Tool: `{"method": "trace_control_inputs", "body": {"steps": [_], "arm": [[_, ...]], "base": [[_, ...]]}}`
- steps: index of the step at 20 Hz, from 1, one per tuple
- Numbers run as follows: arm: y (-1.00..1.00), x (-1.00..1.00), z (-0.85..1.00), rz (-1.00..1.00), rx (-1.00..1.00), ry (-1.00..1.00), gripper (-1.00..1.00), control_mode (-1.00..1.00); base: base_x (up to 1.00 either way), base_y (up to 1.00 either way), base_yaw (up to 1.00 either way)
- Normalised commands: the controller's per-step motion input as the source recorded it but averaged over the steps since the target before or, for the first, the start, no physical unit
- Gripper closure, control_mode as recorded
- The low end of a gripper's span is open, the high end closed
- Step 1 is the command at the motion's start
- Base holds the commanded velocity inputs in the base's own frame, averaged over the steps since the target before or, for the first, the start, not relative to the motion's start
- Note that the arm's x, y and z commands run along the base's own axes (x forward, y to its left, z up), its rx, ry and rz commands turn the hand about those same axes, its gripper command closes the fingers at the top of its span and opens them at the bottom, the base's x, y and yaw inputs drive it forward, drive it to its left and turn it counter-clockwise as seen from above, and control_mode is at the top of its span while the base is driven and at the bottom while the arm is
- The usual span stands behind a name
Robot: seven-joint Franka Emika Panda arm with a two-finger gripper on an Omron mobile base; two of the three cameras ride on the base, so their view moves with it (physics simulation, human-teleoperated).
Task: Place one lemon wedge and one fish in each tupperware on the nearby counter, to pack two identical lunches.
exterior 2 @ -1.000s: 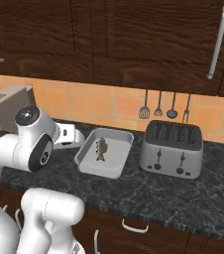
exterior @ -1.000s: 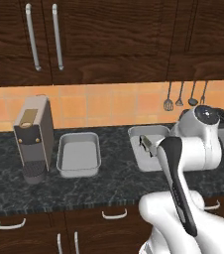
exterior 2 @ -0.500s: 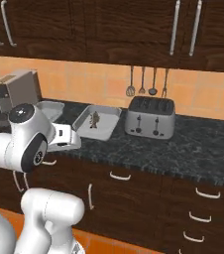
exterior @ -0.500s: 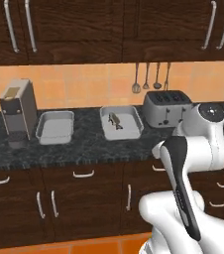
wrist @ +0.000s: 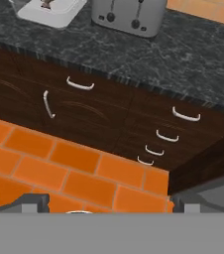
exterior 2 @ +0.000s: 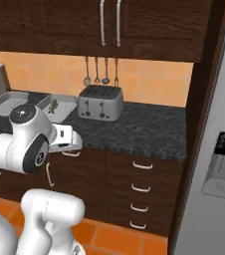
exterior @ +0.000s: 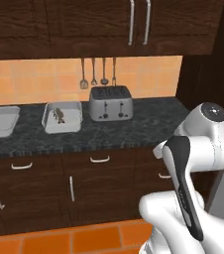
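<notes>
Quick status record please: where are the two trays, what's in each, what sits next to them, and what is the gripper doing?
counter: black speckled stone over dark wood drawers
tray nearest toaster: on the counter, holds one fish; no lemon wedge seen
far tray: on the counter at the left edge of the left base view, partly cut off, looks empty
toaster: right of the trays, under the hanging utensils
gripper: open, holding nothing, over the orange floor tiles

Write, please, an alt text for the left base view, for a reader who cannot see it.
Two grey tupperware trays sit on a dark speckled counter: the nearer tray holds a fish, and the other tray at the left edge looks empty. A silver toaster stands to the right of them under hanging utensils, with the white robot arm in the foreground.
</notes>
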Motion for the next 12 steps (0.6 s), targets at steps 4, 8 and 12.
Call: {"method": "trace_control_inputs", "body": {"steps": [4,8,12], "arm": [[0.0,0.0,0.0,0.0,0.0,0.0,-1.0,1.0],[0.0,0.0,0.0,0.0,0.0,0.0,-1.0,1.0],[0.0,0.0,0.0,0.0,0.0,0.0,-1.0,1.0]], "base": [[-0.03,-1.0,0.0],[0.0,-1.0,0.0],[0.0,-1.0,0.0]]}}
